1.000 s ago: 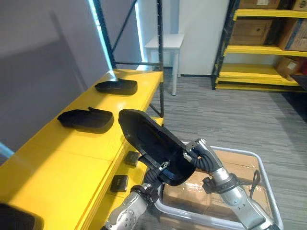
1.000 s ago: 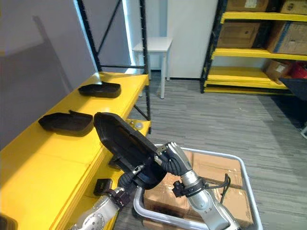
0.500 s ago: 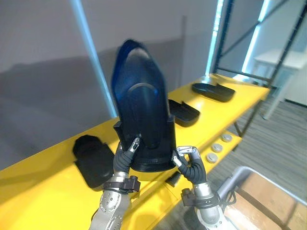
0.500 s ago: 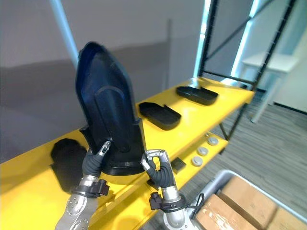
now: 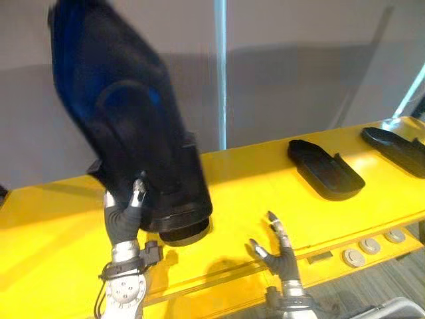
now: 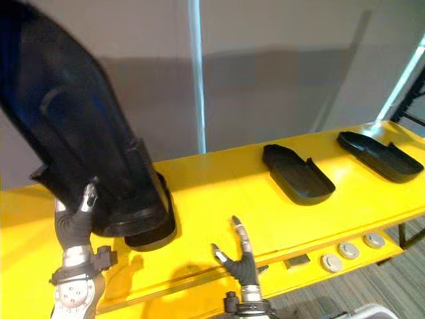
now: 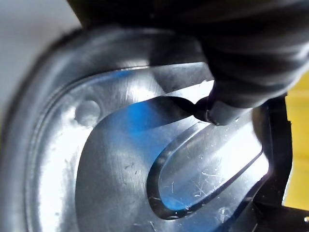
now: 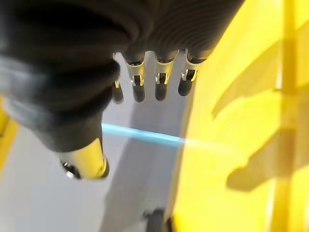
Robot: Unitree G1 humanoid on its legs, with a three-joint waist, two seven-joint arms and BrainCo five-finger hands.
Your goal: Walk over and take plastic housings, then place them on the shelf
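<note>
The large dark curved plastic housing [image 5: 126, 126] stands tilted, narrow end high, wide lower end low over the long yellow shelf [image 5: 265, 193]; I cannot tell whether it touches. My left hand [image 5: 123, 219] grips that lower end from beneath, fingers curled up its outer face, thumb tip [image 7: 222, 113] pressed on the glossy inside. My right hand [image 5: 277, 249] hangs apart to the right, fingers straight and spread. Further right on the shelf lie a second dark housing [image 5: 325, 169] and a third dark housing [image 5: 398, 143].
</note>
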